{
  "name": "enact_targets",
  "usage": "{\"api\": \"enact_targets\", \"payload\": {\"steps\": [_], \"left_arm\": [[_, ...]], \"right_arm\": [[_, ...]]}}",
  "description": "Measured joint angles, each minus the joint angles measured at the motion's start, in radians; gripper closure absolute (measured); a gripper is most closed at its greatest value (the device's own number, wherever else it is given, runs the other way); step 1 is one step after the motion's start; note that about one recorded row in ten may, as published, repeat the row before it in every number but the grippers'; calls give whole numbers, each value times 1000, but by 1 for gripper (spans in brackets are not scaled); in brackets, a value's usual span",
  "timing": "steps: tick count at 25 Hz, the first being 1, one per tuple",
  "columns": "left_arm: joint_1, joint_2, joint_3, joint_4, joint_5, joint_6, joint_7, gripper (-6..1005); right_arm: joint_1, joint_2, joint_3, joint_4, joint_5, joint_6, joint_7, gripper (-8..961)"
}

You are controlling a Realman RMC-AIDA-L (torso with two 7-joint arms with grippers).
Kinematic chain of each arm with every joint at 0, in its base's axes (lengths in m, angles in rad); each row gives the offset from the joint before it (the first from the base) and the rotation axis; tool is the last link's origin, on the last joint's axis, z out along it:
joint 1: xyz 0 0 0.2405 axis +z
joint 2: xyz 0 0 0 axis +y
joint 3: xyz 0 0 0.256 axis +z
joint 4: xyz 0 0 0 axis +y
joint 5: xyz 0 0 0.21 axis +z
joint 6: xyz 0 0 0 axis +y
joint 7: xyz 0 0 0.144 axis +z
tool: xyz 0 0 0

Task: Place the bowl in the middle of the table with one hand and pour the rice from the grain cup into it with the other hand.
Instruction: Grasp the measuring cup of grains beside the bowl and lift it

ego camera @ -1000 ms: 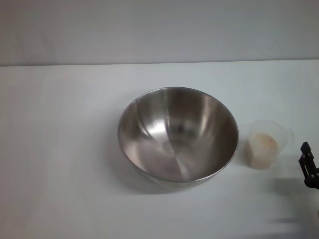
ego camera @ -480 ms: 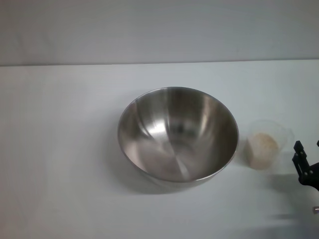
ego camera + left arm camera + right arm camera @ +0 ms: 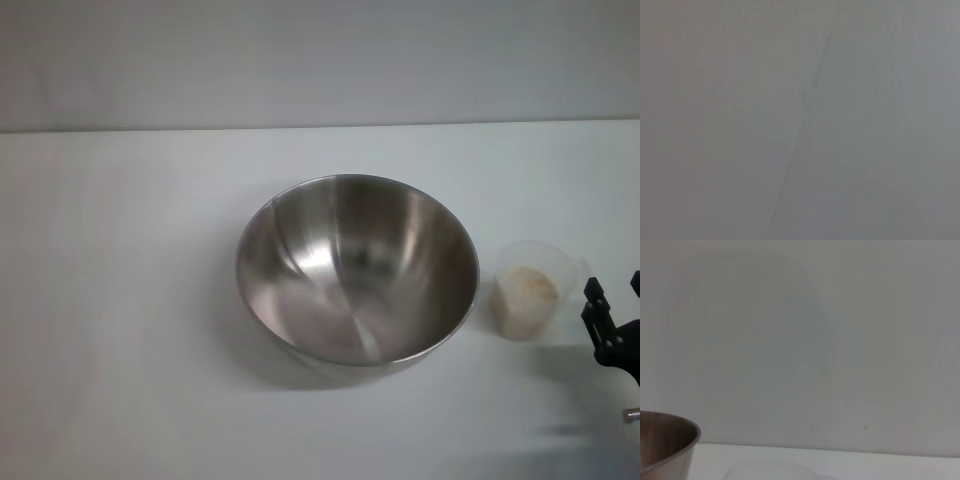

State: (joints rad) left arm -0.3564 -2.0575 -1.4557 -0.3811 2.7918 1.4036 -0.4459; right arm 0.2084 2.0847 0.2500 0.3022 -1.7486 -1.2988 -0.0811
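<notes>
Bowl: large round stainless-steel mixing bowl, holding nothing, at the white matte table's middle | cup: small clear plastic grain cup upright just right of it, holding off-white rice | right gripper: black fingers apart, holding nothing, beside cup | left gripper: unseen | writing: none legible

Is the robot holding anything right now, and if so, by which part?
Nothing is held. The right gripper, fingers apart, is beside the grain cup without touching it. The bowl sits free; the left gripper is out of view.
</notes>
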Motion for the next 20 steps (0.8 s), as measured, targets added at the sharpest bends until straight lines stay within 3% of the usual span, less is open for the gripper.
{"api": "enact_targets", "payload": {"steps": [20], "left_arm": [[1,-1,0,-5,0,1,13,239]], "right_arm": [[32,-1,0,-11,0,38,4,442]]}}
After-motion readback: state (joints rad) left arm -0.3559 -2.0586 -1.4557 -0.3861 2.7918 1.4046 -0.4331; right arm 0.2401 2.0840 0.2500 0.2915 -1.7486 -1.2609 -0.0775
